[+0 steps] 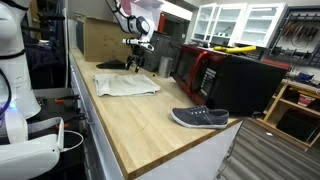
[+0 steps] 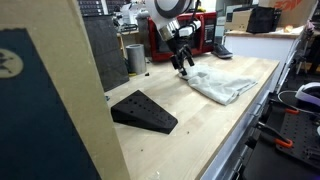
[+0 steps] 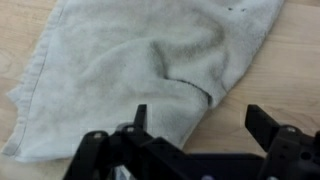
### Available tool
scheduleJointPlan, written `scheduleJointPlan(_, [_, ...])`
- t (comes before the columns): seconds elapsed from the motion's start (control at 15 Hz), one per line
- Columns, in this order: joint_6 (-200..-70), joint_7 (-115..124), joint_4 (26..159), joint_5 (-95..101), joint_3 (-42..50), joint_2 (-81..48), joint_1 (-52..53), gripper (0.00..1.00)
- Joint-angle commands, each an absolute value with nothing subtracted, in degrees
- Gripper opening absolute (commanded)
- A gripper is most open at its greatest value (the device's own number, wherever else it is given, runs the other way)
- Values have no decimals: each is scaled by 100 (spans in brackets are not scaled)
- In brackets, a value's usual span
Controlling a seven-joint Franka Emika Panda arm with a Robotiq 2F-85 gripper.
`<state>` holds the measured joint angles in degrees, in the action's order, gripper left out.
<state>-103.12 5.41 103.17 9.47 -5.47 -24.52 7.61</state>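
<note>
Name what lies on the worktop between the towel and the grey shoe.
Only bare wooden worktop; the stretch from towel to shoe holds nothing, as an exterior view shows.

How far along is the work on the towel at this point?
Looks done: the towel lies mostly spread on the table. In hand: nothing; the gripper hangs open over its edge. Left, probably: smoothing the raised crease that shows near the gripper in the wrist view.

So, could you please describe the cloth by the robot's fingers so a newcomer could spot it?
Find the long wooden workbench and its red microwave. Near the microwave lies the cloth, pale grey and rumpled. It is the only limp fabric there; the grey shoe sits well apart.
</note>
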Motion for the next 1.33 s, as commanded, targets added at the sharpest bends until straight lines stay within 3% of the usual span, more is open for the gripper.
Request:
scheduleJointPlan(0.0, [-10052,633,9539,756,-503,-2792,822,100])
scheduleJointPlan(0.93, [-10215,624,8592,1249,-225,-3587,913,100])
scheduleJointPlan(1.0, [-10194,637,8554,1277,-212,-3636,925,75])
scheduleJointPlan(1.07, [-10178,634,8518,1285,-213,-3675,924,72])
scheduleJointPlan(1.27, [-10063,631,8391,1222,-226,-3792,915,49])
